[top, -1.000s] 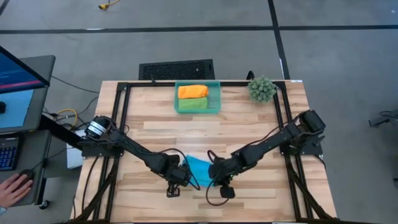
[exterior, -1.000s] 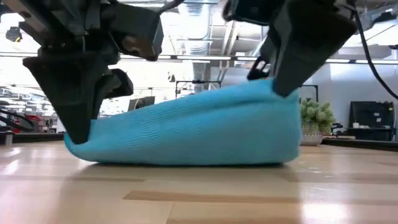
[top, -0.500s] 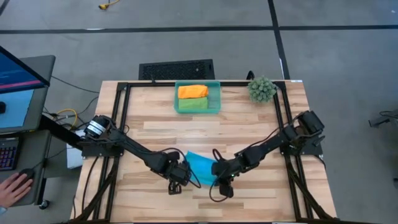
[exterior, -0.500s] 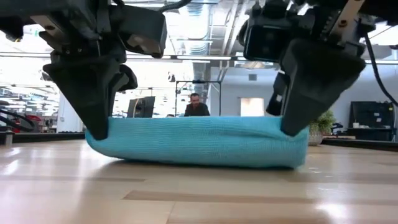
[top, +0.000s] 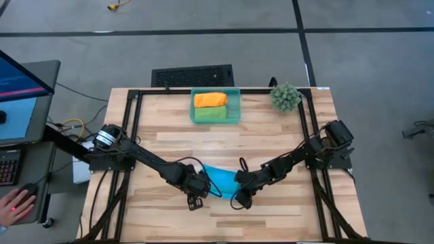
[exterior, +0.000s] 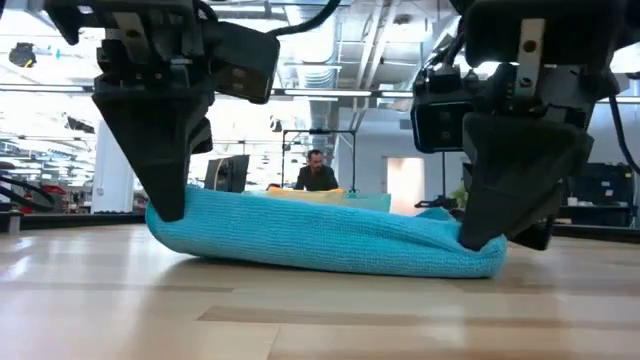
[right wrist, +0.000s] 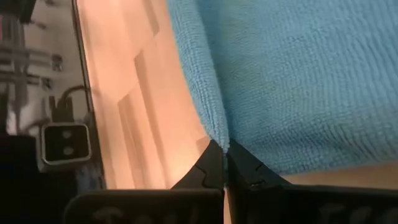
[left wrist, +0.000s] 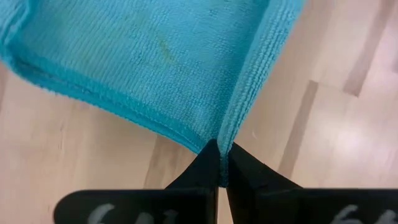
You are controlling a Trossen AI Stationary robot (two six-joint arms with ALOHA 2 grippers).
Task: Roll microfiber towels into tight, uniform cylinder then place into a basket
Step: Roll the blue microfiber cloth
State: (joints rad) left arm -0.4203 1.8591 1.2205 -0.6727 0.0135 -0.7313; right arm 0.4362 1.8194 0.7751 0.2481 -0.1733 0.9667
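We see one sky-blue microfiber towel (exterior: 320, 235), soft ribbed knit with a stitched hem, lying folded into a long low bundle on the pale wood-plank table (top: 271, 135), near its front edge and between the two dark arms. The left gripper (exterior: 170, 205) has its fingers pinched together on one end of the blue towel; its wrist view shows the hem corner caught right at the fingertips (left wrist: 211, 155). The right gripper (exterior: 480, 235) is clamped the same way on the other end, which sits lower, almost on the wood. At the far edge of the table we count one small rectangular basket of translucent teal-green plastic (top: 237, 105), holding two rolled towels side by side: one orange towel roll (top: 210, 99) and one bright green towel roll (top: 210, 114). One spiky green plant ball (top: 285, 97) stands just beside the basket. A person's hand (top: 15, 205) rests on a side desk well apart from the table.
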